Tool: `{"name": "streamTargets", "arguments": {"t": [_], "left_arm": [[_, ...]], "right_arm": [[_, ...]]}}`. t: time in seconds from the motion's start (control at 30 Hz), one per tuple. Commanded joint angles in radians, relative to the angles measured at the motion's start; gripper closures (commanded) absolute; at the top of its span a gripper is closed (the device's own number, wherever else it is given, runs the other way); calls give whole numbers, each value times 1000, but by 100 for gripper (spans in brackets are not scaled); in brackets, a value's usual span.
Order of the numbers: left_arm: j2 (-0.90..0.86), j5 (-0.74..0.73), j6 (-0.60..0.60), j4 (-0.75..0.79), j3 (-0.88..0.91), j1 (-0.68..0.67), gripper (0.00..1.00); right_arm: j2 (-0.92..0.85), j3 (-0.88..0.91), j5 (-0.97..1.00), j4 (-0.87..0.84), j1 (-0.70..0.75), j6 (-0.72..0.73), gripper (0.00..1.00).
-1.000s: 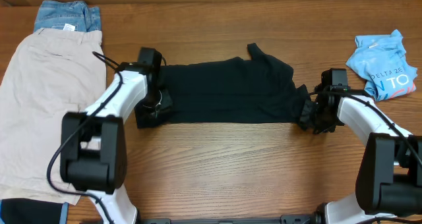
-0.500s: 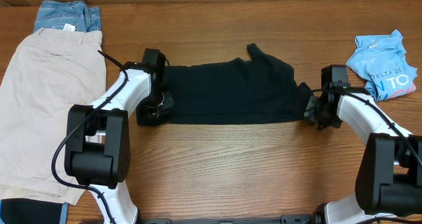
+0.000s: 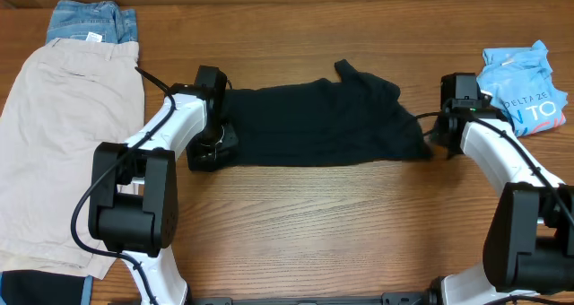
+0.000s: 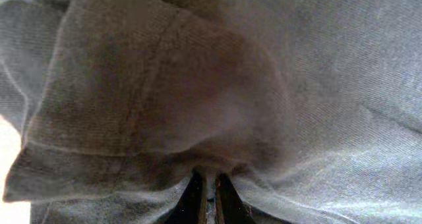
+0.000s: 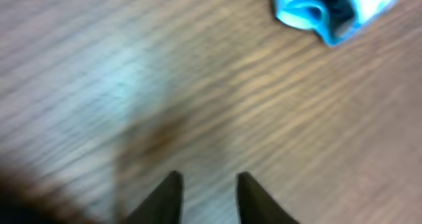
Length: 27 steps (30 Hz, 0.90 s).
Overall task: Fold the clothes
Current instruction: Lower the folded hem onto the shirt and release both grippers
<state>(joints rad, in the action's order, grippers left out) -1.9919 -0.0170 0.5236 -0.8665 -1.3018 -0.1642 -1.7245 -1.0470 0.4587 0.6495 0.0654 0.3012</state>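
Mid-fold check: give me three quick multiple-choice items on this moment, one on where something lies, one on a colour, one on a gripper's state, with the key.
1. Where does the light-blue tee lie on the table?
A. at the left edge
B. at the far right
C. in the middle

2. What colour is the garment that the left gripper pinches?
A. black
B. beige
C. light blue

3. How does the right gripper stand?
A. shut on cloth
B. shut on nothing
C. open over bare wood

Key:
1 B: the overhead view shows it crumpled near the right gripper.
2 A: it clamps the left end of the black T-shirt.
3 C: its wrist view shows the jaws apart with only wood between them.
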Motion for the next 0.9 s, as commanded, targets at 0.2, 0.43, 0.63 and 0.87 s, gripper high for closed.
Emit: {"name": "streamTargets", "arguments": {"t": [0.2, 0.43, 0.63, 0.87], "left_arm": [[-61, 80, -8, 2, 16, 7, 96], [-61, 80, -9, -1, 16, 7, 96], [-61, 80, -30, -16, 16, 7, 96], [-18, 80, -46, -35, -11, 10, 96]], "right_arm": [[3, -21, 33, 60, 9, 14, 66], [28, -35, -160, 114, 9, 13, 67], [76, -119, -336, 116, 9, -48, 68], [85, -256, -596, 104, 8, -146, 71]]}}
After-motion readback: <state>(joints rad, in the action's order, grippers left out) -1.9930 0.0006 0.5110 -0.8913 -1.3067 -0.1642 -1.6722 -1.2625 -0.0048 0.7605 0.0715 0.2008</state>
